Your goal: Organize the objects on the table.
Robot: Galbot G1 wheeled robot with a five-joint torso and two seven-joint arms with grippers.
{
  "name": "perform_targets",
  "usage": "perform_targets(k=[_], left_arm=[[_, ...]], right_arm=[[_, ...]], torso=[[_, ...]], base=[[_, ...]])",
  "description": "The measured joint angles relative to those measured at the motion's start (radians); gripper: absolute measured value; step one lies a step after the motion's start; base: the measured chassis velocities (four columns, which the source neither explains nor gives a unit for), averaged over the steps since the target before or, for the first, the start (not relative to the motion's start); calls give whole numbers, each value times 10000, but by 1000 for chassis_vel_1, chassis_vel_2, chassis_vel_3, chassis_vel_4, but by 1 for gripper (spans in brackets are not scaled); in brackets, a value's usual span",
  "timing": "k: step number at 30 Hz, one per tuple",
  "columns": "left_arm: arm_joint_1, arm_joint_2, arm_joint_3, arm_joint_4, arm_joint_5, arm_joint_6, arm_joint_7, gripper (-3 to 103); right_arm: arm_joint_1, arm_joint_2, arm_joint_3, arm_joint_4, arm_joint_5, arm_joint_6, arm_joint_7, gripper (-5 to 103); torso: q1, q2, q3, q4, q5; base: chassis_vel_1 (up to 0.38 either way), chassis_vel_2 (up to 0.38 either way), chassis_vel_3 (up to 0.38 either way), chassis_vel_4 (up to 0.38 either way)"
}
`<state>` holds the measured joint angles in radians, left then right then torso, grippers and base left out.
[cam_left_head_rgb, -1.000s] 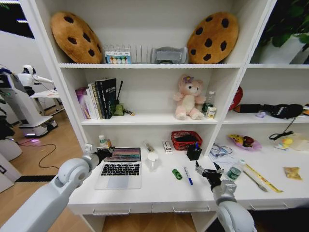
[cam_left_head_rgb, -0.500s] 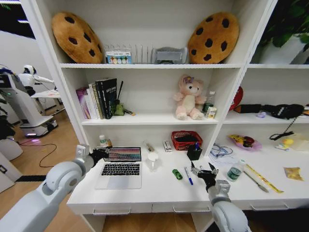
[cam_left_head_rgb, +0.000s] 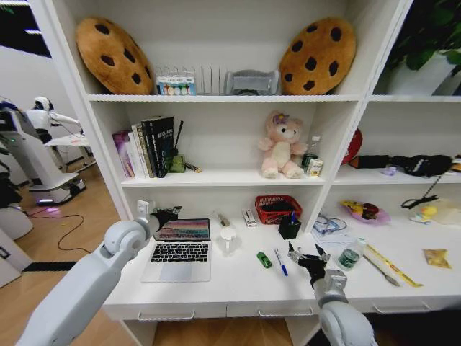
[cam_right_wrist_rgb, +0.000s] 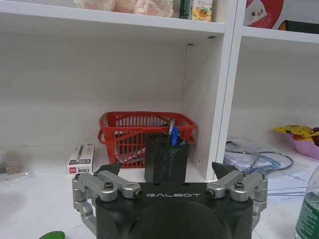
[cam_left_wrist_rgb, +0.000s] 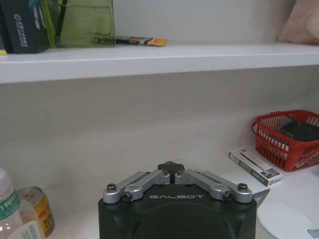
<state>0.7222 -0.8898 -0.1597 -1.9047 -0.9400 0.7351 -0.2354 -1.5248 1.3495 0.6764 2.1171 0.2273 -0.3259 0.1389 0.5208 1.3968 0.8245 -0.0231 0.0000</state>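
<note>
Hovering open-jawed, the right gripper (cam_left_head_rgb: 308,256) is to the right of the blue pen (cam_left_head_rgb: 280,262) lying flat on the table (cam_left_head_rgb: 238,285): light, thin, prone to roll, best pinched mid-barrel. Left gripper (cam_left_head_rgb: 167,215), closed, hangs above the laptop (cam_left_head_rgb: 178,250).

left gripper (cam_left_head_rgb: 167,214) raised, fingers closed; right gripper (cam_left_head_rgb: 306,254) spread wide
</note>
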Motion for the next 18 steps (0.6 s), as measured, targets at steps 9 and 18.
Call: perform_targets(k=[9, 18], left_arm=[[322, -62, 154, -32, 80, 1, 29, 0], [1911, 430, -520, -1112, 349, 2, 60, 0]], right_arm=[[236, -97, 112, -294, 126, 40, -25, 100], [193, -47, 102, -499, 44, 266, -175, 100]], torso=[[0, 0, 0, 1, 0], [0, 0, -2, 0, -1]], base=[[0, 0, 0, 0], [0, 0, 0, 0]])
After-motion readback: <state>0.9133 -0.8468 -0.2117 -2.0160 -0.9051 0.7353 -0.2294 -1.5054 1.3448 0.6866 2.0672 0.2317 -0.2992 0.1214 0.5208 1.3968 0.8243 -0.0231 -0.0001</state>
